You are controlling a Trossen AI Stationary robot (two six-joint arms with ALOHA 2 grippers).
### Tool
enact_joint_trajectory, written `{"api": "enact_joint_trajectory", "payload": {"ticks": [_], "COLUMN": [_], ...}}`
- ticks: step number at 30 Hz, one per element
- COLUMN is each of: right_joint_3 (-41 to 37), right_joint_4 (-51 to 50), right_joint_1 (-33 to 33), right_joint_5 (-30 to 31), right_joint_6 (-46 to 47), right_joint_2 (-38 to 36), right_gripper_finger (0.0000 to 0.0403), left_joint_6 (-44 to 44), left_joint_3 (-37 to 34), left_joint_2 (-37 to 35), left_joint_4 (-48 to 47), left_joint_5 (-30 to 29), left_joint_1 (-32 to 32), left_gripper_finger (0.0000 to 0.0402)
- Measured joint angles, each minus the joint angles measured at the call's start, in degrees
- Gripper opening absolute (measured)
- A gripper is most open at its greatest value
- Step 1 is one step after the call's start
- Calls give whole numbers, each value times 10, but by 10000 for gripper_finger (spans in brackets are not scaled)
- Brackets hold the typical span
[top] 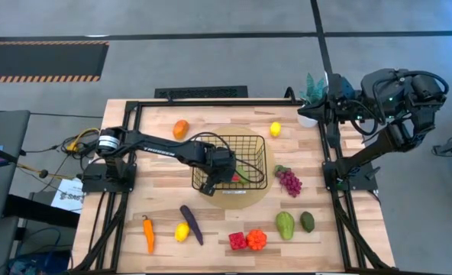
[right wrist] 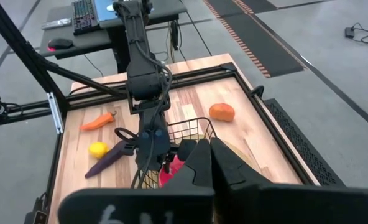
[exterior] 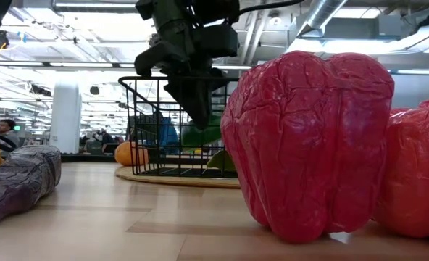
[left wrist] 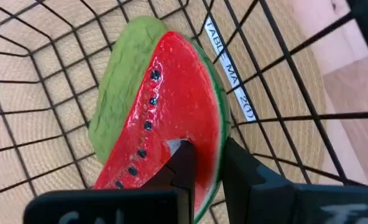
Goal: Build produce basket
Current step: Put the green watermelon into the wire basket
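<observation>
Red pepper (exterior: 309, 141) fills the low view closest to the lens, with the orange pepper (exterior: 417, 174) just beside it at the near table (top: 211, 233) edge. Going from left across the table: the carrot (top: 148, 233), a lemon (top: 182, 232) and the purple eggplant (top: 191, 224) lie along the near side, and an orange (top: 180, 129) sits toward the far side. In the middle stands the black wire basket (top: 258, 145) on a round tan mat (top: 237, 198). The left tool (top: 224, 174) reaches down inside the basket, its fingers (left wrist: 187, 165) narrowed onto the watermelon slice (left wrist: 171, 106), which is tilted on the basket floor. Further right lie a second lemon (top: 275, 129), the grapes (top: 289, 182) and two green avocados (top: 285, 225). The right tool (right wrist: 210, 163) is drawn back near the potted plant (top: 314, 88) at the far right corner, its fingers pressed together and holding nothing.
</observation>
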Motion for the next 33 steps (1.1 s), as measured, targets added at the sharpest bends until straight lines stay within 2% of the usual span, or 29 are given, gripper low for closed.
{"api": "enact_joint_trajectory", "payload": {"ticks": [5,14,23,33], "right_joint_3": [0,0,0,0], "right_joint_4": [2,6,9,9], "right_joint_1": [0,0,0,0], "right_joint_5": [-3,-14,-15,-16], "right_joint_6": [0,0,0,5], "right_joint_2": [4,9,8,8], "right_gripper_finger": [2,4,4,3], "left_joint_6": [-7,-10,-10,-22], "left_joint_3": [1,9,9,94], "left_joint_2": [14,16,16,18], "left_joint_4": [5,3,-7,-71], "left_joint_5": [37,27,29,-10], "left_joint_1": [2,3,2,2], "left_gripper_finger": [22,23,106,117]}}
